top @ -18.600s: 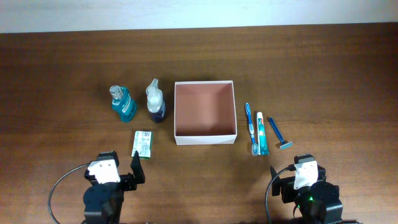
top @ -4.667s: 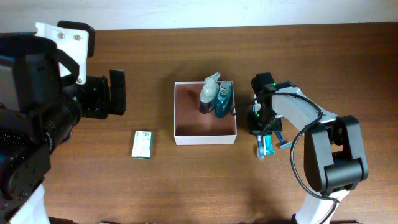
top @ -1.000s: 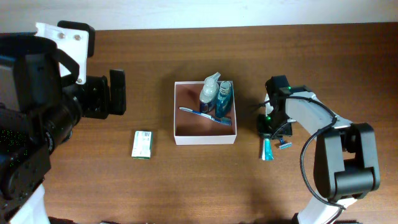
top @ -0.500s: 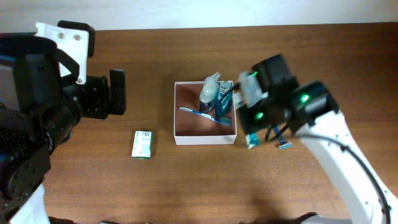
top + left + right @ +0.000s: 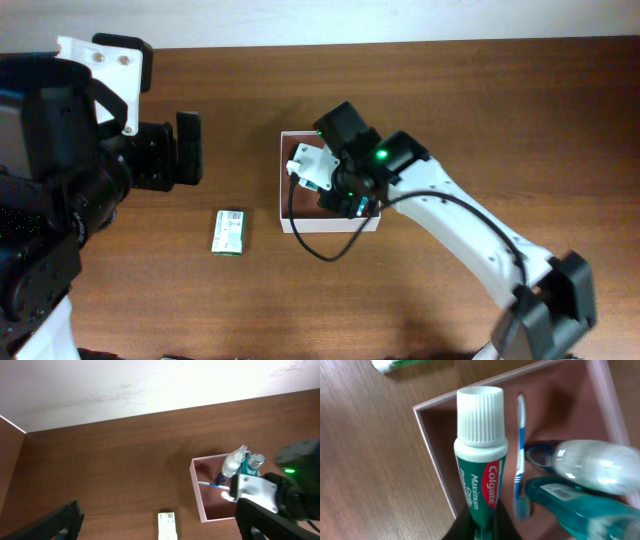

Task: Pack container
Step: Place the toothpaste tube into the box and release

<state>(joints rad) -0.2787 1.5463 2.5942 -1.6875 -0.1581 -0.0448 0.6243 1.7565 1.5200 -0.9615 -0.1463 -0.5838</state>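
Container [image 5: 282, 190] sits at middle of worktop, somewhat nearer far edge, open side up. Inside, 2 bottles at far right corner: spray bottle [image 5: 233, 462] touching mouthwash bottle [image 5: 253, 462]. Toothbrush [image 5: 520, 450] lies on container floor beside them. Right gripper [image 5: 479, 527] hangs above container, fingers clamped on toothpaste tube [image 5: 479, 475], white cap pointing away from wrist. Left gripper [image 5: 157, 507] is high near left edge, fingers spread wide, holding nothing. Packet [image 5: 229, 232] lies flat on worktop, apart from container, toward left and near edges.
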